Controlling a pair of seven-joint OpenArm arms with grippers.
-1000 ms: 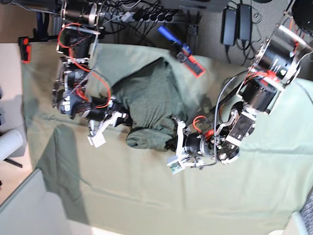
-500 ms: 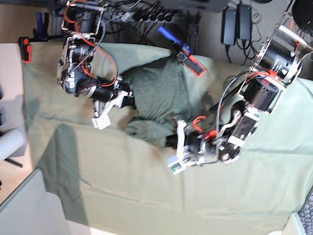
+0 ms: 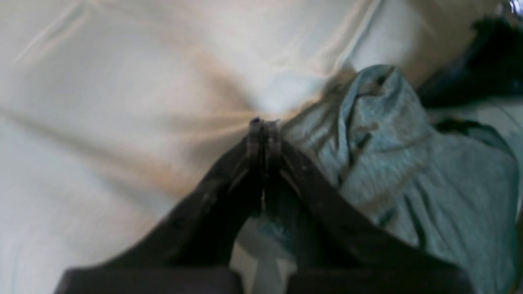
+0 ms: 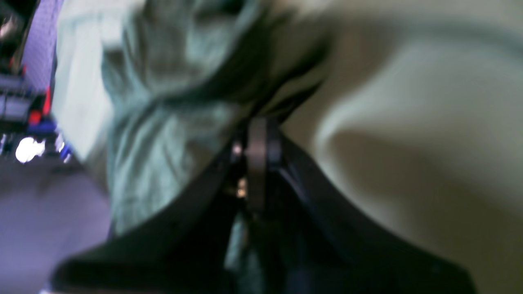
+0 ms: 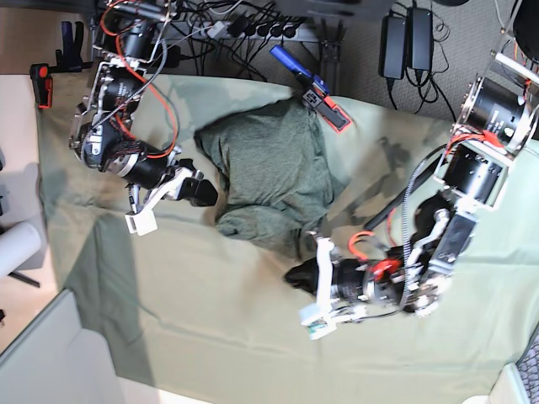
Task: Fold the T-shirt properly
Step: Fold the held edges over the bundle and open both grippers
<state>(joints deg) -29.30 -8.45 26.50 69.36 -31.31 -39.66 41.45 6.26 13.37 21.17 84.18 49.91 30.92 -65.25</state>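
Both arms have pulled back off the T-shirt [image 5: 269, 172] | left gripper [image 5: 296, 276] and right gripper [image 5: 205, 193] pinched shut, empty | bare sheet [image 5: 210, 320] beside the shirt's edges.

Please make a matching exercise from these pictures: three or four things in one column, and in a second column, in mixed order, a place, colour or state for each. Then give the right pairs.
Column one:
1. T-shirt
2. table sheet
3. left gripper
4. blue and red tool

Column two:
A. pale mint green, spread flat over the table
B. shut, just off the near edge of the crumpled garment
C. dark grey-green, bunched in a heap
D. lying at the far edge of the sheet, near the cables

Pairs: 1-C, 2-A, 3-B, 4-D
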